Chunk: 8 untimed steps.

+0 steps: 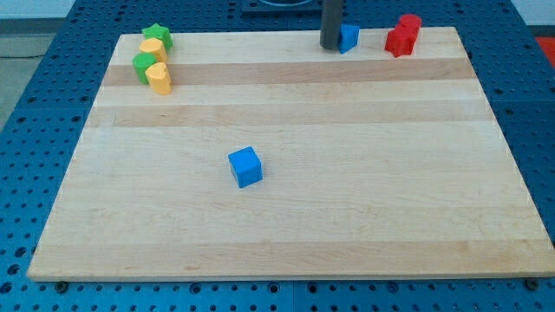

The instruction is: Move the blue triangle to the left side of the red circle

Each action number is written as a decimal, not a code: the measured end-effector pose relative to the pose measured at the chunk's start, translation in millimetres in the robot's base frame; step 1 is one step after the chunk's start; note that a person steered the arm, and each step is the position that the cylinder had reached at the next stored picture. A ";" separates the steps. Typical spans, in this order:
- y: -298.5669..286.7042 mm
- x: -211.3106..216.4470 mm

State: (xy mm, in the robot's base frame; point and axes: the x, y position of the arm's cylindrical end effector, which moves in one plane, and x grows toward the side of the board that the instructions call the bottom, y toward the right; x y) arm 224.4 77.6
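Observation:
The dark rod comes down at the view's top, and my tip [330,46] rests on the board right against the left side of a blue block [349,37], partly hidden by the rod, likely the blue triangle. Two red blocks stand to its right at the top edge: a round-topped one [409,23] and another red block [398,42] just in front of it, touching. The blue block is a short gap to the left of the red pair.
A blue cube [245,166] sits near the board's middle. At the top left corner are a green star [157,35], a yellow block [153,48], a green block [144,65] and a yellow heart [159,79]. The wooden board [286,225] lies on a blue perforated table.

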 end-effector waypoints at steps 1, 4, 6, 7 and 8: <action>1.2 -7.9; 47.8 -15.8; 56.8 -15.8; 59.8 -15.8; 18.6 5.2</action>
